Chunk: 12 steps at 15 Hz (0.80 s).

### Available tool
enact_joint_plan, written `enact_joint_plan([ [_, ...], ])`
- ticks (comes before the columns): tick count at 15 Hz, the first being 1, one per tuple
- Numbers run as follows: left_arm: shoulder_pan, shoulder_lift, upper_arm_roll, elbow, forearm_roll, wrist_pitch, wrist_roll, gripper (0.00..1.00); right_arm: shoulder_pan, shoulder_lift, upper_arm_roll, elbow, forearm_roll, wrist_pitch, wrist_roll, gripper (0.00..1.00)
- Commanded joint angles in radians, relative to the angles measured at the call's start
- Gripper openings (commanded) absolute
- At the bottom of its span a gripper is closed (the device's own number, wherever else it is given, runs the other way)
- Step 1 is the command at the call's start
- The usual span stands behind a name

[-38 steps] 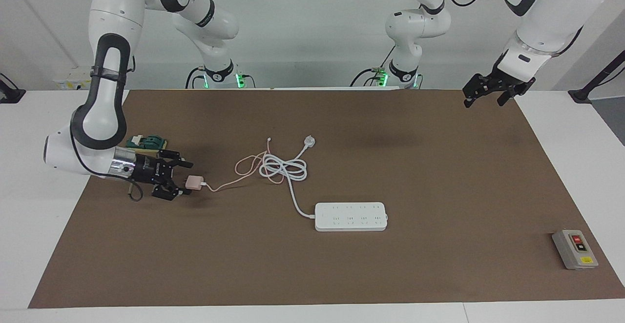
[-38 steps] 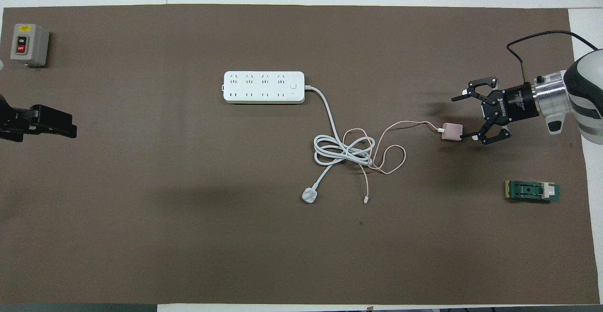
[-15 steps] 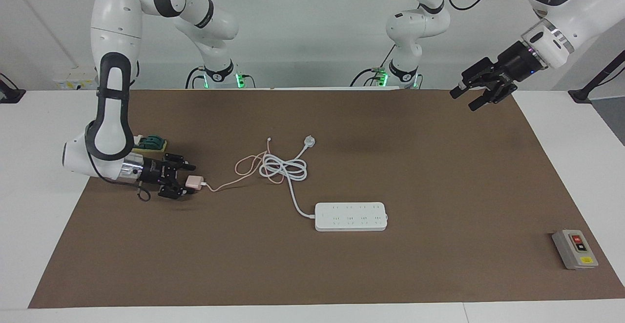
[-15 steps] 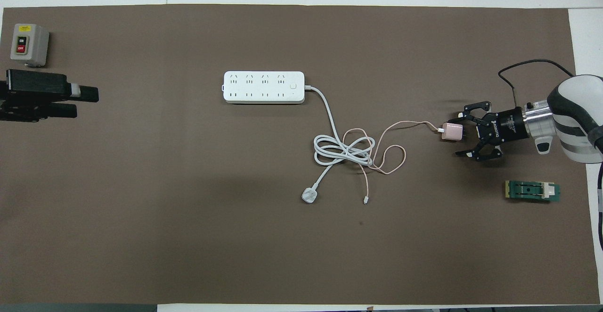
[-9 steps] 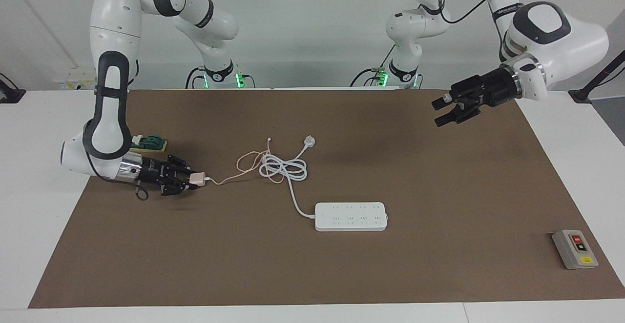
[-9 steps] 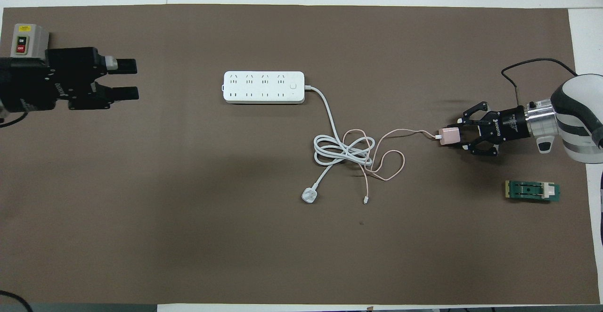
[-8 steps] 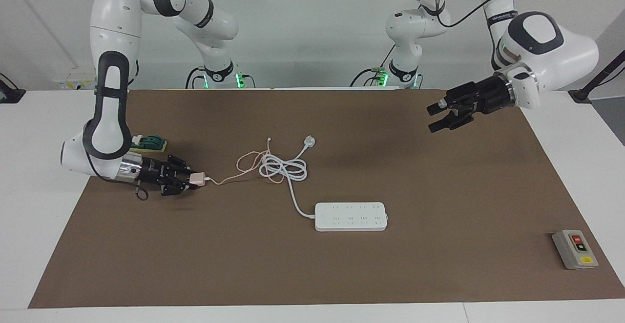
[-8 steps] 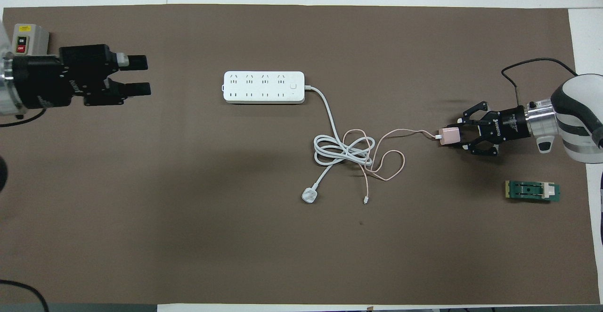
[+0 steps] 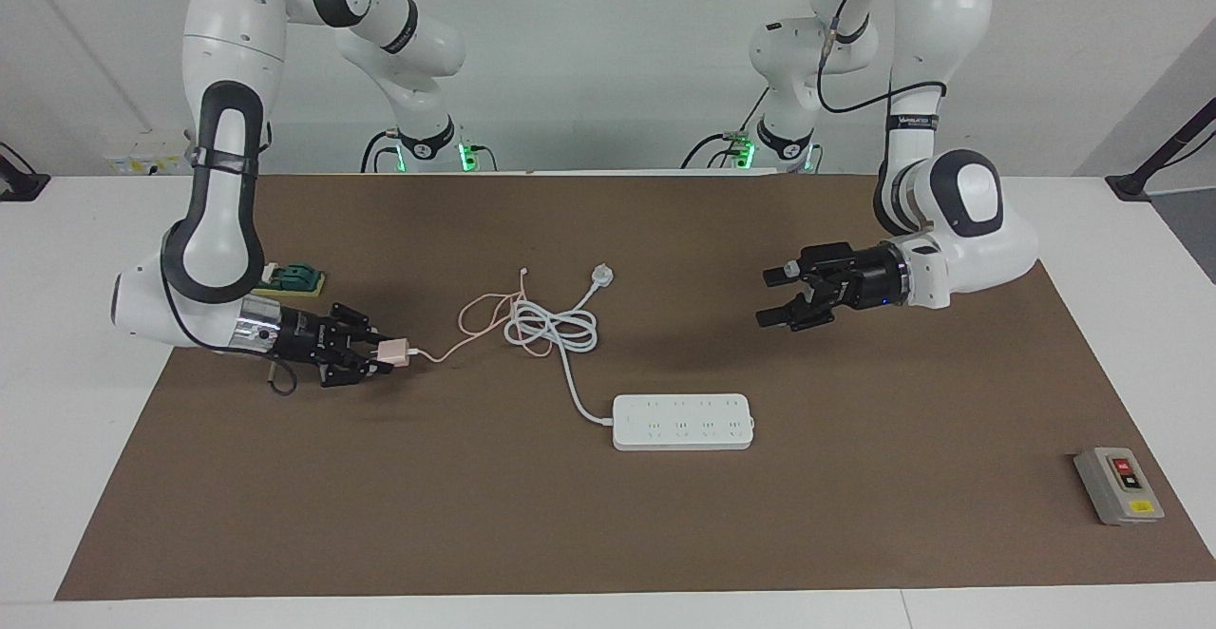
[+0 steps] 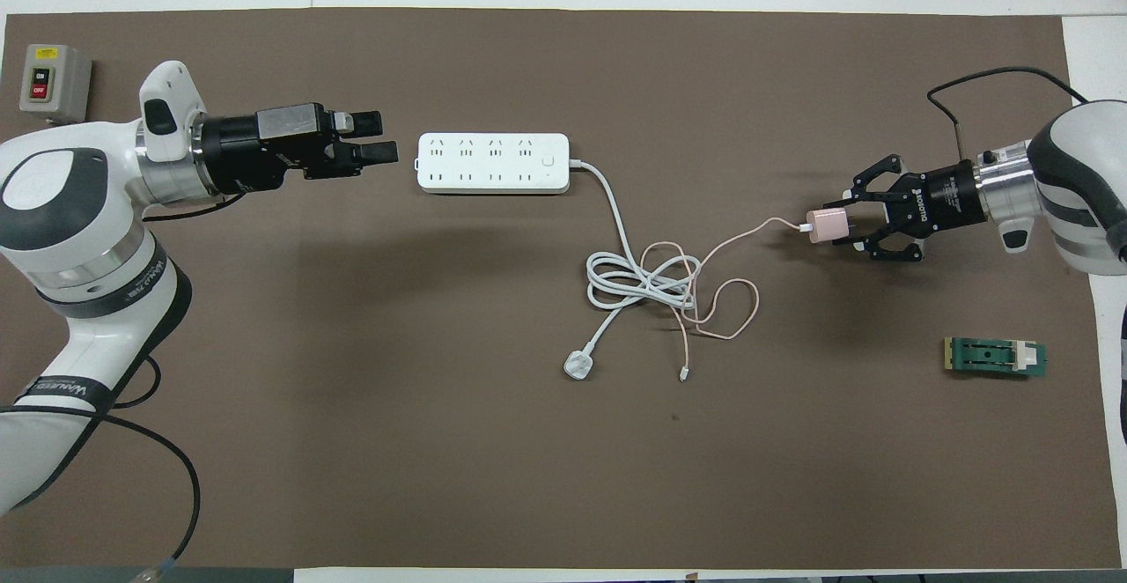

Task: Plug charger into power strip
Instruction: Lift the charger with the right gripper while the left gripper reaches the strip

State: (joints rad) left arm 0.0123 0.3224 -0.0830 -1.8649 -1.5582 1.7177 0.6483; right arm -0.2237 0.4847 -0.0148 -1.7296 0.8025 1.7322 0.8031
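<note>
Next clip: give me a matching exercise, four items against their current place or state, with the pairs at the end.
Items:
1. charger
2. power strip
3. left gripper
4. grey switch box

States:
A. jaws open, holding nothing, up over the mat
B. at the mat's corner, toward the left arm's end
C. flat on the mat, no plug in its sockets
D. clamped in the right gripper

Pairs: 1-D, 2-C, 3-A, 4-B

bare mat (image 9: pixel 855 477) around power strip (image 9: pixel 683 422) | obstacle: coiled cord (image 9: pixel 556 328)
</note>
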Motion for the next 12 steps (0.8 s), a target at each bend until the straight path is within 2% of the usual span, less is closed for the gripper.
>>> enact_joint_plan([
  [1,-0.006,0.035,0.005,0.007,-0.034,-0.07,0.033,1.0,0.024,-0.012,0.009,0.073,-0.006,-0.051,0.103,0.0],
  [4,-0.031,0.023,0.005,-0.019,-0.034,-0.113,-0.076,1.0,0.11,-0.017,0.013,0.134,0.01,-0.043,0.237,0.0],
  [12,-0.047,0.024,0.006,-0.017,-0.023,-0.096,-0.075,1.0,0.352,-0.021,0.013,0.231,0.101,0.098,0.508,0.0],
])
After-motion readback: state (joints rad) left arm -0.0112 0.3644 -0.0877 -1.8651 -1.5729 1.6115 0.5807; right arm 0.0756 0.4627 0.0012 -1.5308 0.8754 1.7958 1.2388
